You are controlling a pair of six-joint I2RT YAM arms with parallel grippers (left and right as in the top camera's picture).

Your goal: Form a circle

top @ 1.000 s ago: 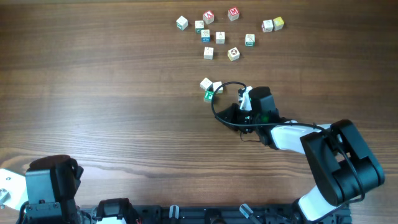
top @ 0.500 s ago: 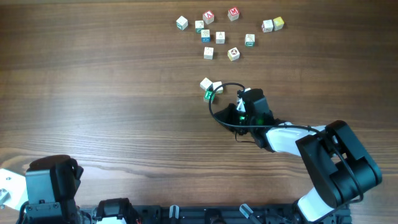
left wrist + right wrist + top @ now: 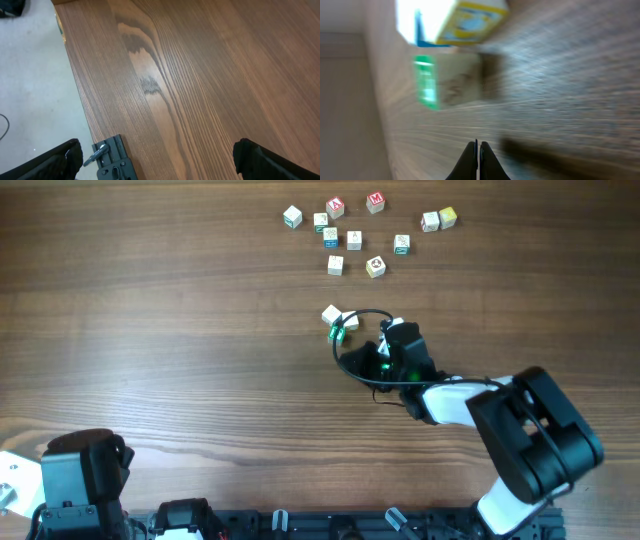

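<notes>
Right claw [image 3: 478, 150] pinched together (wrist view only).

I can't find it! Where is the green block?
Overhead, the green block sits centrally beside two pale blocks, just left of the right tool.

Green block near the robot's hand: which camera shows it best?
The overhead view: the green block is small but sharp, beside two pale blocks. The right wrist view shows it big but blurry. The left wrist view shows only table.

The circle [image 3: 339, 323] shows two pale cubes and one green-faced; the table [image 3: 150, 330] is brown woodgrain.
</notes>
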